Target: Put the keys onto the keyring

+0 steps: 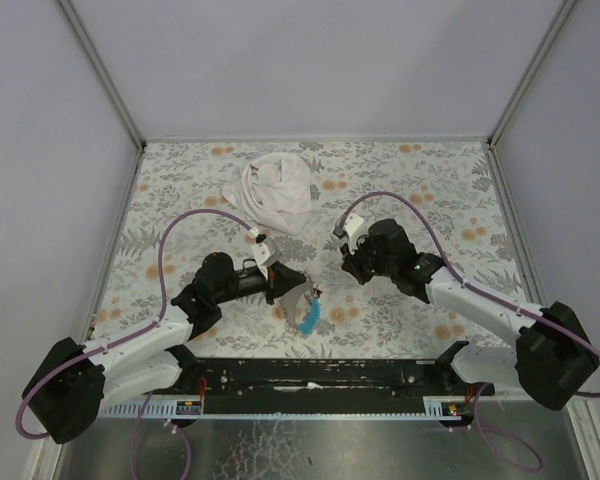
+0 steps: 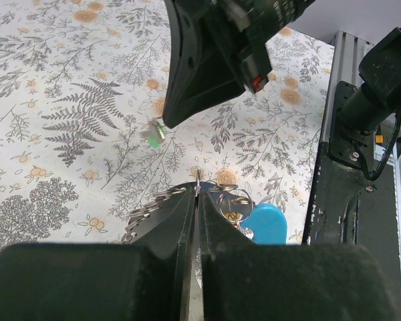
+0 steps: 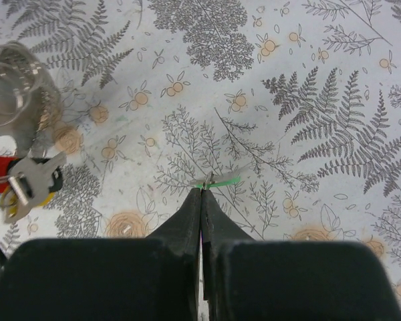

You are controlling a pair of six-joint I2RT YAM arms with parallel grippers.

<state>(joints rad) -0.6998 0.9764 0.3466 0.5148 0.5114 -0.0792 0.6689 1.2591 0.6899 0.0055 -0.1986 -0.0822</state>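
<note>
While left tool pinches keyring, right tool pinches green key.

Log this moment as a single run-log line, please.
left end effector: shut on keyring | right end effector: shut on green key | key not yet threaded

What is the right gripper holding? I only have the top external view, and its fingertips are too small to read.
Observer: The right wrist view shows the right gripper shut on a green key, pinched at the very fingertips.
Operator: And the left gripper?
Observer: Its wrist view shows the left gripper shut on the keyring, thin metal seen edge-on, with the light-blue piece beside it.
Operator: Is the key touching the ring yet?
Observer: No. In the left wrist view the green key sits clearly apart from the keyring, with a visible gap between them.
</note>
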